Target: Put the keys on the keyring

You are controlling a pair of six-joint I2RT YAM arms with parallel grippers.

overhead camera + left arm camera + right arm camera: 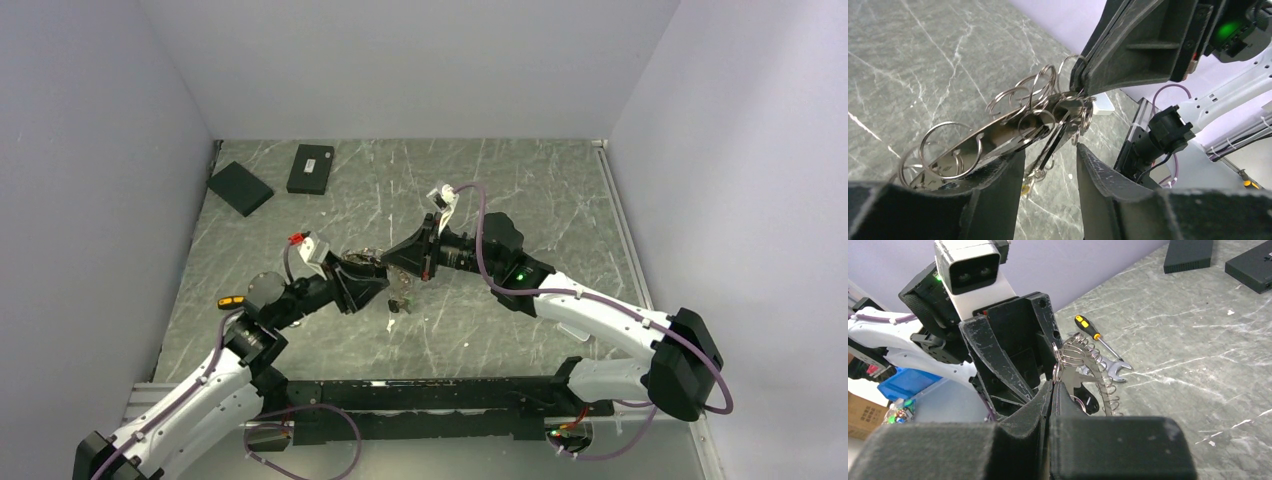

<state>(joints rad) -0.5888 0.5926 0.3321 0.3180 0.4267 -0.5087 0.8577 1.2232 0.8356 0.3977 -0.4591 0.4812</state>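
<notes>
right gripper point(1053, 388) pinches one of the keys point(1075, 376) against the keyring point(998, 130); left gripper point(1050, 151) gapes loosely beneath; threading is probably unfinished, the tangle hiding the count

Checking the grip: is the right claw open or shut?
Shut: the right claw shows no gap between its fingers, which pinch the keyring.

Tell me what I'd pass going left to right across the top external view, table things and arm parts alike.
Flat black box lying askew → flat black rectangular box → bunch of thin metal keys and rings → white camera block on the right wrist → green light on the right arm.
</notes>
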